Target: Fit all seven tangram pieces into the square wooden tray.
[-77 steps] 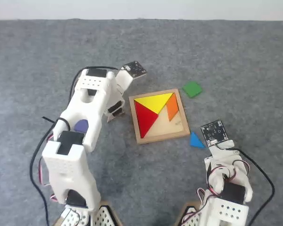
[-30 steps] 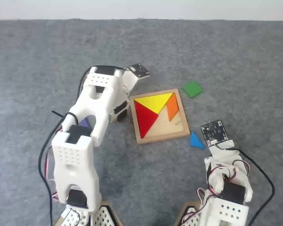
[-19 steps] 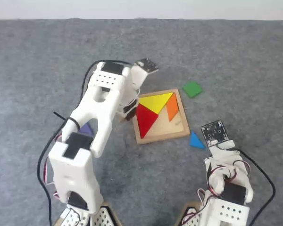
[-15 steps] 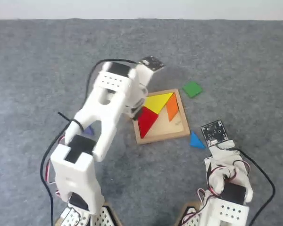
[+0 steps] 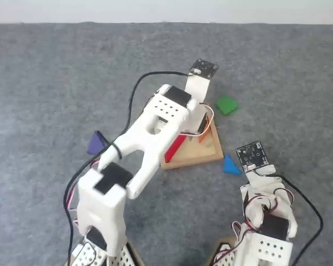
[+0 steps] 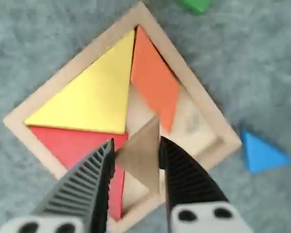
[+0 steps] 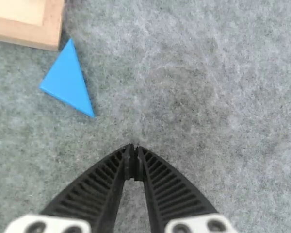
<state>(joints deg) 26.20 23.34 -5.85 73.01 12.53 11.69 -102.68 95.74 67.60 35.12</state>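
Tan triangle [image 6: 140, 160], clamped by the left gripper [image 6: 136, 142] over the tray [image 6: 72, 69], could ride onto the orange piece [image 6: 155, 82] beyond its fingertips if dropped skewed; right gripper [image 7: 132, 148] closed, empty.

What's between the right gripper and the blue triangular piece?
Bare grey felt, in the right wrist view, from right gripper to blue triangular piece.

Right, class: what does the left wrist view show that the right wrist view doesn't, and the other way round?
Left wrist only: the left claw gripping a tan triangle, the yellow triangle, red triangle and orange piece in place, and a green piece. Right wrist only: the shut right claw. Both: the wooden tray, blue triangle and grey mat.
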